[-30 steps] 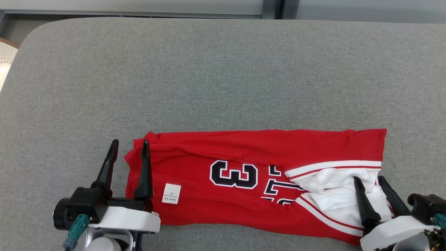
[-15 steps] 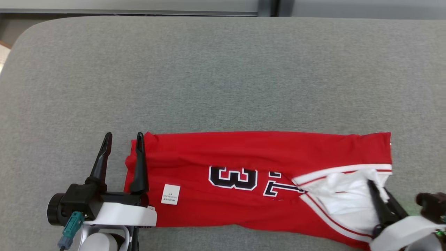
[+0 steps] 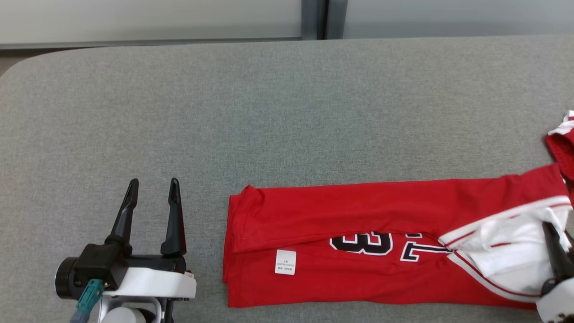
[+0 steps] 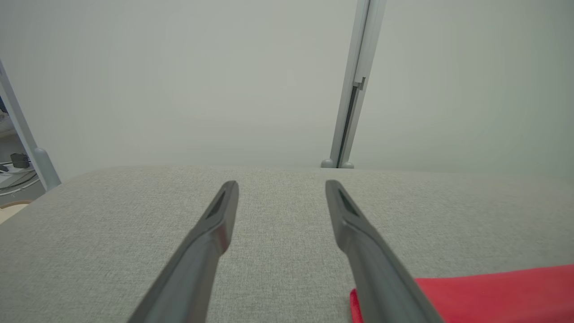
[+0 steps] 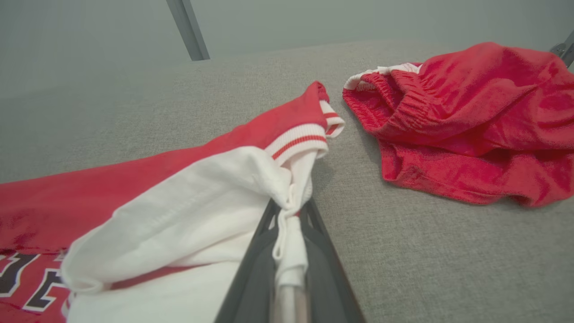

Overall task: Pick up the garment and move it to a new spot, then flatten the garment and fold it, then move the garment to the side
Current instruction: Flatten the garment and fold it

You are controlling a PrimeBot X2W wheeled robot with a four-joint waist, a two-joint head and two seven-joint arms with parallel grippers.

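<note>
One jersey [image 3: 358, 211], one pair of shorts [image 5: 471, 134], two pincers [image 3: 154, 180] [image 5: 290, 206], one grey table [image 3: 269, 112].

The jersey [image 3: 358, 211] lies lengthwise on the table [image 3: 269, 112], toward its near edge. The left pincer [image 3: 153, 181] sits left of the jersey, apart from it. The right pincer [image 5: 291, 204] grips the jersey's right end. Shorts [image 5: 471, 116] lie just beyond that end, farther back.
</note>
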